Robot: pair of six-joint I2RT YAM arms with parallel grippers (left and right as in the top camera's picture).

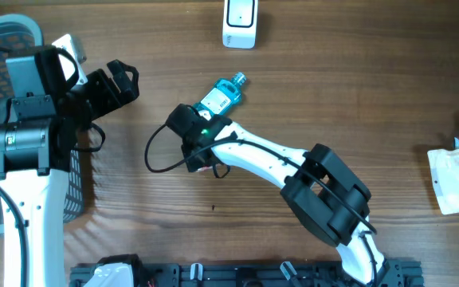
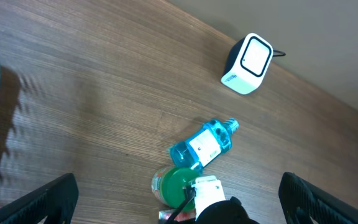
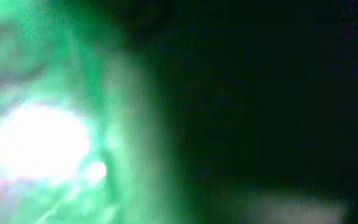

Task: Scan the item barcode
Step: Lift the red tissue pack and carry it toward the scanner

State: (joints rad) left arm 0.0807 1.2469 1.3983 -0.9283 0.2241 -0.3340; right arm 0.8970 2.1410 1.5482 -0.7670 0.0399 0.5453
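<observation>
wood-grain table (image 1: 333, 96) | blue bottle (image 1: 218, 99) lying flat mid-table, white scanner (image 1: 240, 20) at 12 o'clock | left gripper (image 1: 116, 82) spread wide | right gripper (image 1: 203, 126) at bottle's base, grip unclear tbh

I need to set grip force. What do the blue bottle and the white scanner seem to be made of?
Blue bottle: probably clear, blue-tinted plastic with a glossy finish, since light shows through its body. White scanner: likely hard moulded plastic with a smooth finish, judging by its rounded corners and even white shell.

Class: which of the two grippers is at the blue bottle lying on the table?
The right gripper, at the blue plastic bottle's base; the left gripper hangs wide open, apart, beside the grey mesh basket.
</observation>
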